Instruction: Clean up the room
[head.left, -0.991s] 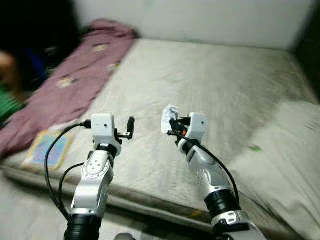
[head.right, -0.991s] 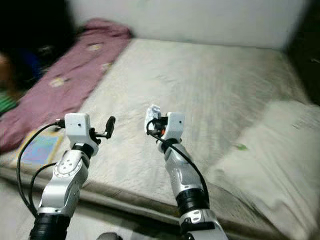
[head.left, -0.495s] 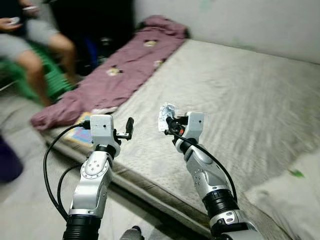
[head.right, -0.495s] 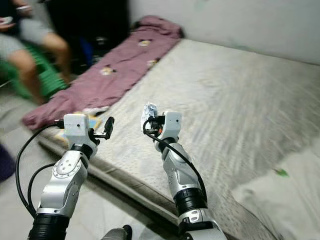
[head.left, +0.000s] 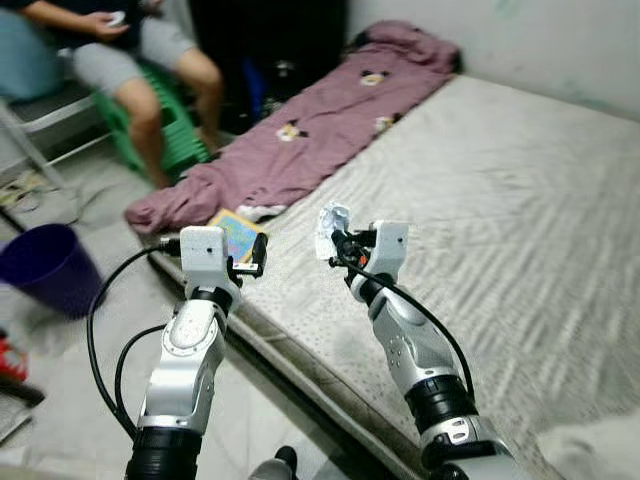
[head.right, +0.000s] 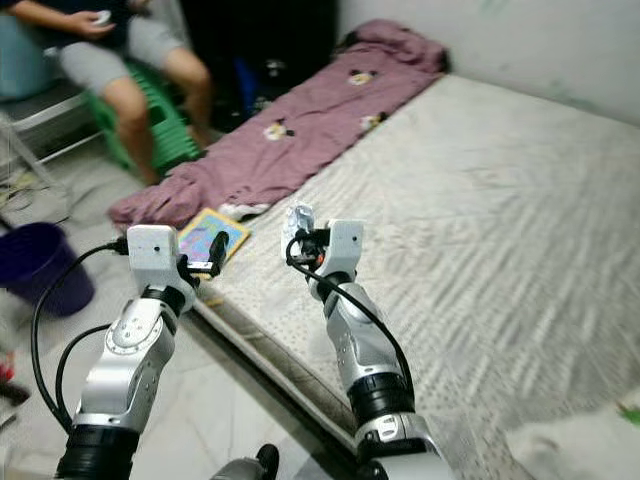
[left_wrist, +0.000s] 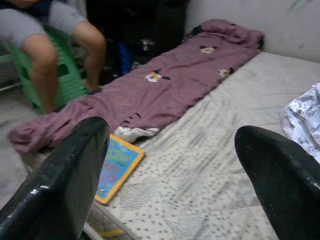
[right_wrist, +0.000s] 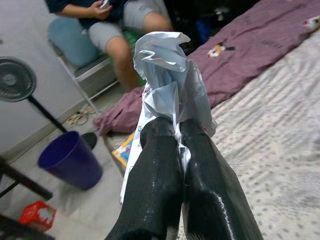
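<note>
My right gripper (head.left: 334, 243) is shut on a crumpled white wrapper (head.left: 328, 226) and holds it up over the near edge of the mattress (head.left: 480, 200). The right wrist view shows the wrapper (right_wrist: 170, 80) pinched between both fingers (right_wrist: 155, 195). My left gripper (head.left: 255, 258) hangs open and empty beside it, over the mattress corner. A purple bin (head.left: 45, 265) stands on the floor to the left, also in the right wrist view as the purple bin (right_wrist: 72, 160).
A purple blanket (head.left: 300, 140) lies along the mattress's left side, with a colourful book (head.left: 235, 235) at its end. A person (head.left: 130, 40) sits on a green stool (head.left: 160, 130). A standing fan (right_wrist: 20, 82) and a red box (right_wrist: 37, 216) are on the floor.
The camera has swung left: the floor, the purple bin and the seated person have come into view. Both grippers have swung with the camera, the right still holding the wrapper.
</note>
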